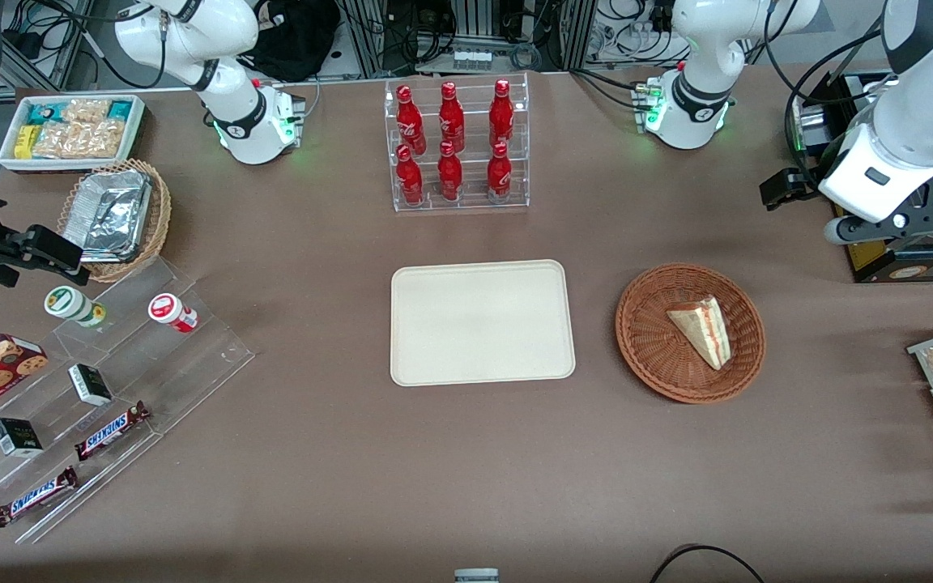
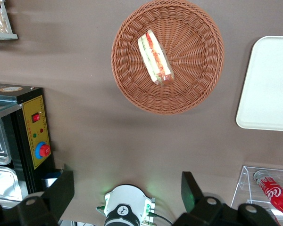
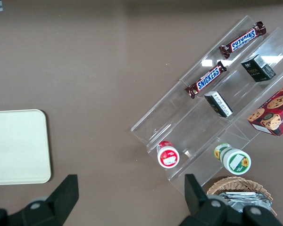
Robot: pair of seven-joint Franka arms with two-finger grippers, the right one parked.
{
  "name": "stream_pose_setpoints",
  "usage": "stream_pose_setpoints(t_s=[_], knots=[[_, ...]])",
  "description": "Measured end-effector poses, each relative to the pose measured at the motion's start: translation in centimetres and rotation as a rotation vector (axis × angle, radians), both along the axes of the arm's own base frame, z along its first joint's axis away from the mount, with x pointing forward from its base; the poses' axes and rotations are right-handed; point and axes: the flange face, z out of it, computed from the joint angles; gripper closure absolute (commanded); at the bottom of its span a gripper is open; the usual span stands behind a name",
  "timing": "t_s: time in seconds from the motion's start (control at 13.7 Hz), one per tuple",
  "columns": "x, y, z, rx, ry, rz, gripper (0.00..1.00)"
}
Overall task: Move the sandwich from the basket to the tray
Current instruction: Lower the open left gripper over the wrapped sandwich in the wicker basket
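Starting at the parked arm's end of the brown table point(image 1: 466, 470), a white bin of snack packs point(image 1: 70, 129) is seen at the corner farthest from the front camera. Just beside it, nearer to the camera, a tan wicker basket point(image 1: 155, 219) filled with foil trays is found. Nearer still, a clear step stand point(image 1: 191, 356) is set, and two Snickers bars point(image 1: 110, 431) are laid on its low steps. A clear rack of red Coca-Cola bottles point(image 1: 450, 146) is stood in the middle of the table, farther from the camera than the tray point(image 1: 483, 322). The cream tray is laid flat. The round brown basket point(image 1: 645, 340) is placed near the tray, toward the working arm's end, with a gap of table between them. The sandwich point(image 1: 703, 328) is laid inside the basket, and its red and green cut edge is shown. The gripper point(image 2: 126, 181) is held high above the table, farther from the camera than the basket. Its fingers point(image 2: 63, 188) are spread wide apart, and nothing is held.
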Motion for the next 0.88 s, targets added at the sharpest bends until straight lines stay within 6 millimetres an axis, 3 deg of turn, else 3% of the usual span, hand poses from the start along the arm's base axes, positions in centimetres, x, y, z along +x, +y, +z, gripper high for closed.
stream_pose_setpoints(t_s=[0.22, 0.44, 0.66, 0.88], knots=[[0.5, 0.0, -0.6, -0.003, -0.005, -0.001, 0.0], [1.8, 0.0, -2.9, -0.008, 0.013, -0.002, 0.0], [3.1, -0.2, -7.3, -0.015, 0.015, -0.008, 0.0], [2.9, -0.3, -12.6, -0.017, 0.02, -0.016, 0.0]])
